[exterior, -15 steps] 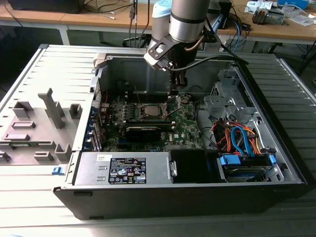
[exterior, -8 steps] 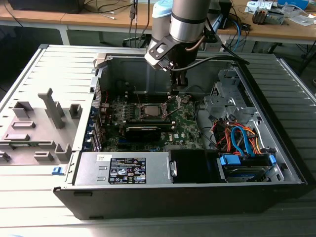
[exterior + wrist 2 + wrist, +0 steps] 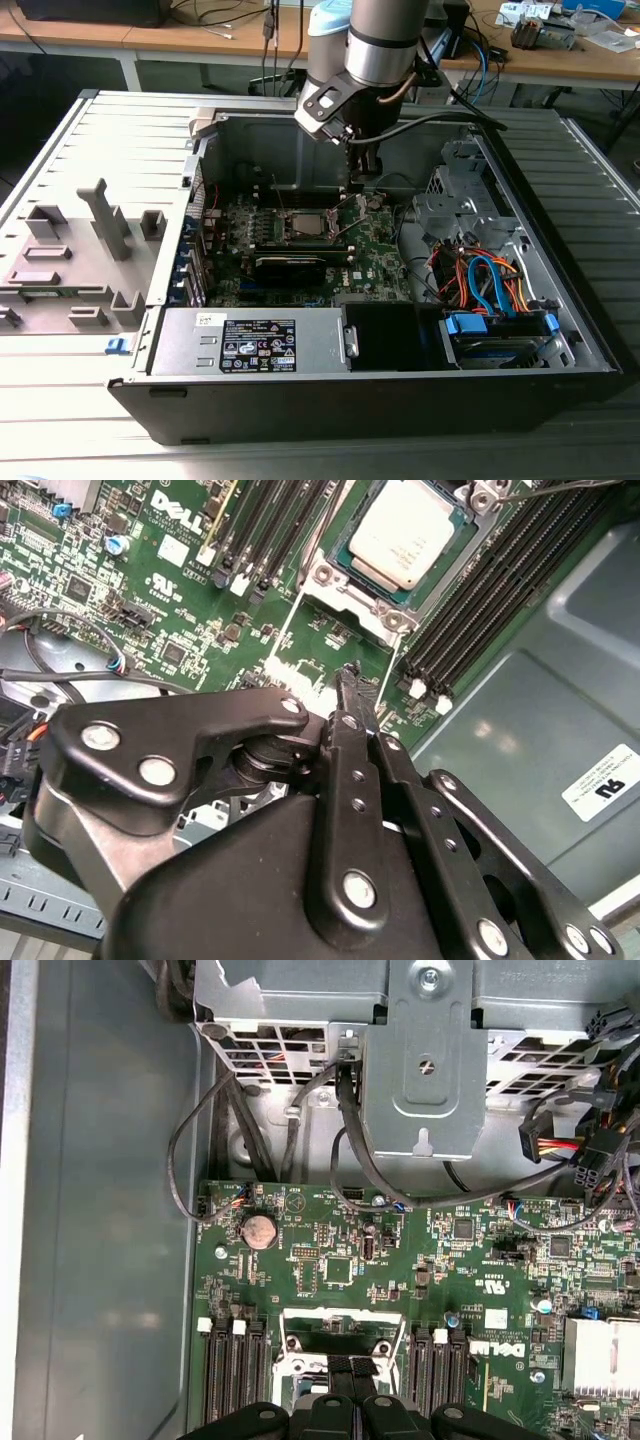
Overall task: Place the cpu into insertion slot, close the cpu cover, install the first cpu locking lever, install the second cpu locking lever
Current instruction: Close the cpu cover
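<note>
In the open computer case, the cpu (image 3: 405, 532) lies as a pale silver square in the insertion slot (image 3: 304, 223) on the green motherboard. The cpu cover (image 3: 338, 580), a silver frame, stands open, swung up off the cpu, and the board shows through its window. A thin wire lever (image 3: 560, 488) runs past one corner of the socket. My gripper (image 3: 350, 677) hangs just above the board beside the socket, its black fingers together with nothing between them. In the exterior view the gripper (image 3: 366, 180) is behind and to the right of the socket. The first wrist view has the gripper (image 3: 345, 1368) over the socket's frame (image 3: 295, 1362).
Black memory slots (image 3: 480, 600) flank the socket on both sides. A long black card (image 3: 300, 262) lies in front of it. A metal drive cage (image 3: 425, 1070) with loose black cables (image 3: 200, 1150) stands beyond the board. Bundled coloured wires (image 3: 480, 280) fill the case's right side.
</note>
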